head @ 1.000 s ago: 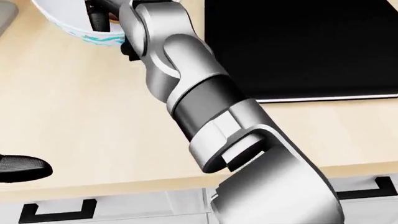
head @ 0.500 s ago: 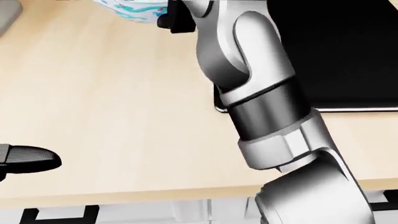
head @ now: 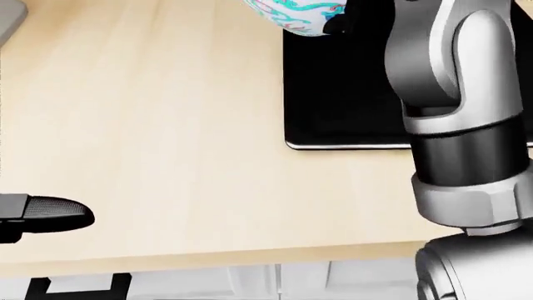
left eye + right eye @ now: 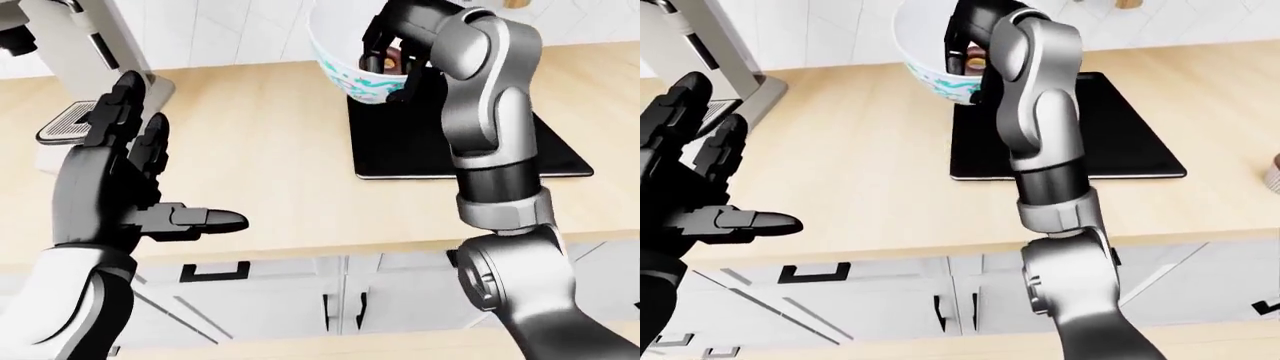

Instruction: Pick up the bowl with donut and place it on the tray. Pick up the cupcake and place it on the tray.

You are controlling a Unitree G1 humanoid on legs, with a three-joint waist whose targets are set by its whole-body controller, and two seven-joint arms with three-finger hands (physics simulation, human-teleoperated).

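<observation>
White bowl [image 4: 345, 64] with teal squiggles, black tray [image 4: 420, 146]

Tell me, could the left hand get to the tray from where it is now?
Probably yes. The left hand hangs open over bare counter, nothing between it and the black tray. But the right hand holds the bowl over the tray's far-left corner, crowding that side.

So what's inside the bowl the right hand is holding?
In the left-eye view, the bowl shows a dark brown piece, likely the donut, against its white inside. The right hand grips the rim and covers most of it, so its full shape can't be seen.
</observation>
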